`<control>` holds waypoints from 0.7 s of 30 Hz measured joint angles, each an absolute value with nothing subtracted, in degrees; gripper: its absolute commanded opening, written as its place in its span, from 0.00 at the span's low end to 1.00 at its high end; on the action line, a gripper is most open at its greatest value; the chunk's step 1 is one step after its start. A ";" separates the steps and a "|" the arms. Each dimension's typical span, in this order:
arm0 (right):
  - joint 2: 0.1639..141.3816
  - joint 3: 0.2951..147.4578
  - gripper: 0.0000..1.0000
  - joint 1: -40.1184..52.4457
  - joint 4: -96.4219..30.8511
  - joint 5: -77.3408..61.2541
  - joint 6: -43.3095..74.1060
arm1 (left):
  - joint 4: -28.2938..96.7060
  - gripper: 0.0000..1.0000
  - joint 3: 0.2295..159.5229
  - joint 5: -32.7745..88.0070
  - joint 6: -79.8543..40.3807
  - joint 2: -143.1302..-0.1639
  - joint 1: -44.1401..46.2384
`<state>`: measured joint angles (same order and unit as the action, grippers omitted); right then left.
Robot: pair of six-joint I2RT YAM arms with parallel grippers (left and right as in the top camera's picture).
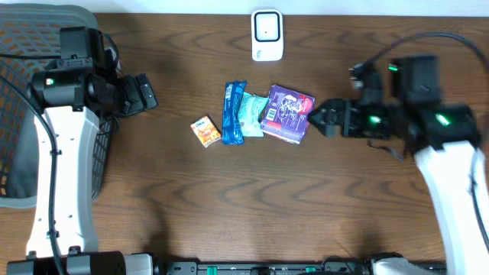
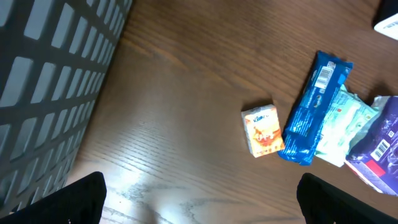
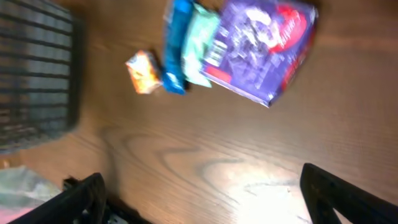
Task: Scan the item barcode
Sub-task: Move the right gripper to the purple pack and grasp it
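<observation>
Four items lie in a row mid-table: a small orange box (image 1: 205, 131), a blue packet (image 1: 233, 113), a pale green packet (image 1: 250, 114) and a purple box (image 1: 287, 113). A white scanner (image 1: 267, 35) stands at the far edge behind them. My right gripper (image 1: 312, 120) is open just right of the purple box (image 3: 264, 53), with nothing between its fingers (image 3: 333, 190). My left gripper (image 1: 150, 93) is open too, well left of the orange box (image 2: 262, 129) and the blue packet (image 2: 311, 106). A barcode shows on the blue packet's far end.
A dark mesh basket (image 1: 19, 84) fills the left side of the table, beside the left arm; it also shows as the basket (image 2: 50, 74) in the left wrist view. Bare wood lies in front of the items and under both grippers.
</observation>
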<state>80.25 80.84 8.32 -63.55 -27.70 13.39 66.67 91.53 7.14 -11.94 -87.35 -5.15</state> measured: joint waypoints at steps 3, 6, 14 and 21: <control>87.15 80.84 0.62 8.71 -62.28 -25.69 15.20 | 66.65 0.98 91.53 7.11 -11.94 -87.35 -5.15; 92.71 80.84 0.61 8.67 -59.92 -24.53 16.32 | 66.65 0.98 91.53 7.11 -11.94 -87.35 -5.15; 106.72 80.84 0.68 8.36 -52.84 -23.59 19.09 | 66.65 0.98 91.55 7.11 -11.94 -87.35 -5.15; 113.86 80.84 0.64 2.76 -47.11 -30.81 18.61 | 66.67 0.98 91.53 7.14 -11.94 -87.35 -5.15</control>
<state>113.86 80.84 2.76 -47.11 -30.81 18.61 66.67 91.53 7.14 -11.94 -87.35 -5.15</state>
